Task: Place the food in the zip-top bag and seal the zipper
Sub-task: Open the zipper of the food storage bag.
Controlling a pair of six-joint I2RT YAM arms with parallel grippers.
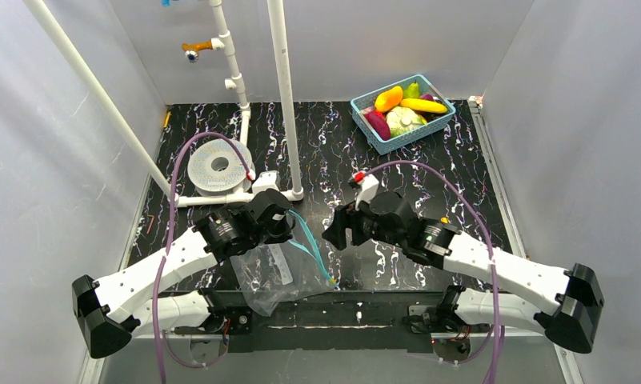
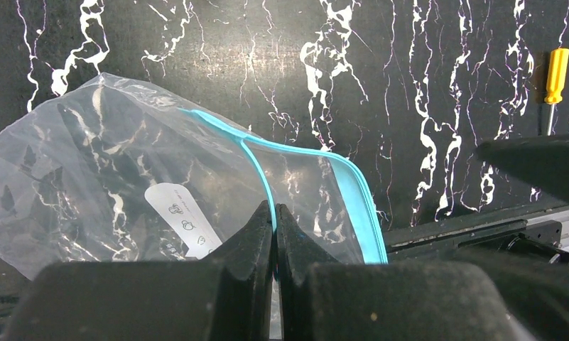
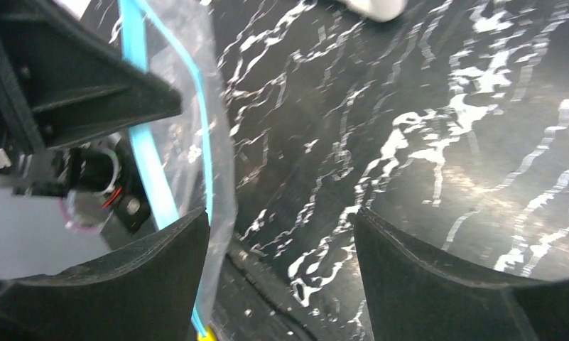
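Left gripper (image 2: 274, 226) clamps the zipper (image 2: 306, 150) of the zip-top bag (image 2: 89, 156) (bag body beyond its fingertips); right gripper (image 3: 278, 227), jaws apart, sits beside that strip.

Our table (image 1: 333, 152) is a black slab with white marble veining, with pale walls on three sides. In the far right corner a light-blue mesh basket (image 1: 417, 134) sits on it, piled with toy food (image 1: 422, 105). Left of middle a white spool (image 1: 201, 172) lies flat, just beside the foot of a white pipe frame (image 1: 213, 198) that stands on the top. At the near edge we've got the clear zip-top bag (image 1: 273, 272) held up by the left gripper, with its blue zipper (image 1: 309, 244) along the right side. A yellow-handled screwdriver (image 2: 555, 71) lies on the marble too, well apart from the bag.
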